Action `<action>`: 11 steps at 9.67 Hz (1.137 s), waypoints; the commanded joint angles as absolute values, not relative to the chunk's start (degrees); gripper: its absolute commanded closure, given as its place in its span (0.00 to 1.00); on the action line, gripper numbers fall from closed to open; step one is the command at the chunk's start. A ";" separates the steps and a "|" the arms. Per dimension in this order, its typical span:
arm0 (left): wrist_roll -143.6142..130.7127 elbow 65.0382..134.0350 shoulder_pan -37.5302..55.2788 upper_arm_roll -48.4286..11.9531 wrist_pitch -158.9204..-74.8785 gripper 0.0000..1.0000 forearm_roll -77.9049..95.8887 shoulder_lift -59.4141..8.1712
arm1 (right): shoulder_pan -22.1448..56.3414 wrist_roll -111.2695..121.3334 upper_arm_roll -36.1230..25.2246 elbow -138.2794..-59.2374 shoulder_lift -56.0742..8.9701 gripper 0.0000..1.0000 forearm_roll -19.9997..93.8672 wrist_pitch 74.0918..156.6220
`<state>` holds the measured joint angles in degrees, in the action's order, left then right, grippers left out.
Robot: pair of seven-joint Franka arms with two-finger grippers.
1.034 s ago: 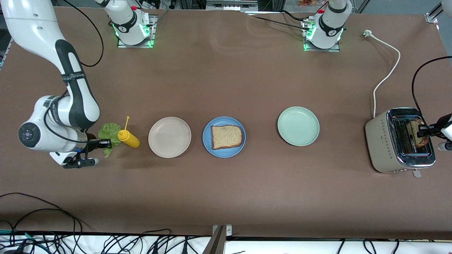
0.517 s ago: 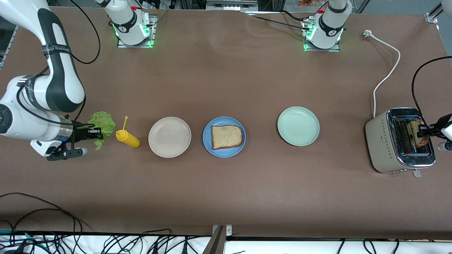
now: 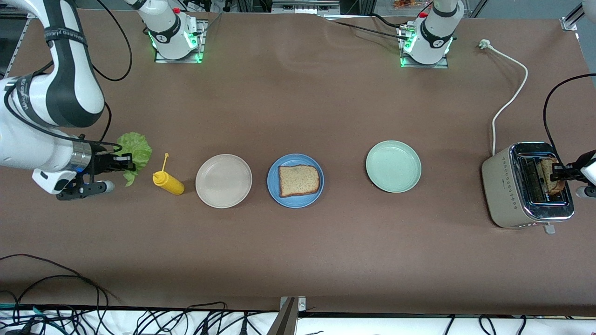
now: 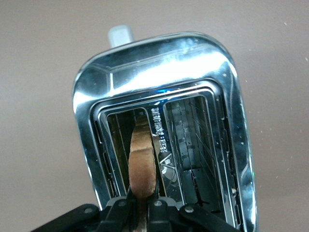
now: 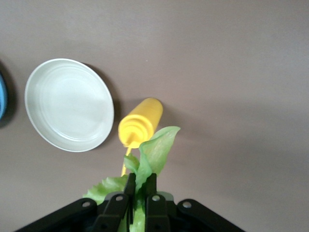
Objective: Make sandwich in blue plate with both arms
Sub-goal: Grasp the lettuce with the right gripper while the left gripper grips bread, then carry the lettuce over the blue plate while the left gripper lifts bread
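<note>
- The table point(image 3: 298, 260) is covered in a plain matte brown sheet; black cables trail along its edge nearest the front camera, and both arm bases glow green at the edge farthest from it.
- The round matte blue plate point(image 3: 279, 197) sits mid-table and serves as landmark, with one square slice of brown speckled bread point(image 3: 299, 180) lying flat on it.
- Beside the blue plate toward the right arm's end sit a round beige plate point(image 3: 223, 180), then a yellow squeeze bottle point(image 3: 169, 182) lying on its side.
- Toward the left arm's end sit a round pale green plate point(image 3: 393, 166), then a beige-and-chrome toaster point(image 3: 526, 185) with a white cord point(image 3: 510, 100).
- The right gripper point(image 3: 122, 163) has its jaws closed on a ruffled green lettuce leaf point(image 3: 135, 150), in the air past the bottle from the blue plate.
- The left gripper point(image 3: 558, 175), over the toaster, has its jaws pinched on a second bread slice point(image 4: 143, 162) standing in a slot.
- Since a second ago, the right arm has lifted the lettuce off the table and drawn it away from the bottle; the left gripper has stayed put.
</note>
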<state>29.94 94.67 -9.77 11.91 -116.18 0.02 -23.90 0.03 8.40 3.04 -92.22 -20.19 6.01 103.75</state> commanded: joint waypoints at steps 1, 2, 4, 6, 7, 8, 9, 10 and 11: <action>36.13 93.78 -9.67 12.31 -116.02 1.00 1.40 -23.38 | 4.63 -1.10 3.52 -90.19 -20.21 1.00 7.21 101.95; 35.78 93.61 -9.67 12.30 -116.02 1.00 1.58 -23.20 | 7.18 -6.88 3.52 -89.83 -20.91 1.00 7.29 101.95; 31.84 93.43 -9.15 12.30 -116.02 1.00 1.06 -21.98 | 12.98 -18.05 3.43 -87.12 -23.10 1.00 7.21 102.48; 31.55 93.34 -8.97 12.30 -115.32 1.00 0.97 -20.49 | 17.91 -25.19 2.21 -83.43 -26.00 1.00 9.04 102.66; 30.77 93.34 -8.62 12.22 -114.01 1.00 0.97 -19.35 | 19.93 -28.44 1.94 -81.06 -28.02 1.00 9.23 102.66; 29.89 93.08 -8.61 12.22 -113.47 1.00 0.88 -17.86 | 21.69 -31.78 1.85 -78.51 -30.30 1.00 9.23 102.66; 29.80 91.68 -8.61 12.22 -110.68 1.00 0.79 -17.15 | 23.36 -35.21 1.85 -76.31 -32.50 1.00 9.23 102.66; 29.19 89.49 -8.53 12.22 -107.35 1.00 0.79 -16.79 | 24.94 -38.64 1.85 -74.03 -34.78 1.00 9.14 103.18; 27.70 87.73 -8.18 12.04 -104.27 1.00 0.79 -16.79 | 26.53 -41.89 1.85 -71.92 -36.81 1.00 9.23 104.75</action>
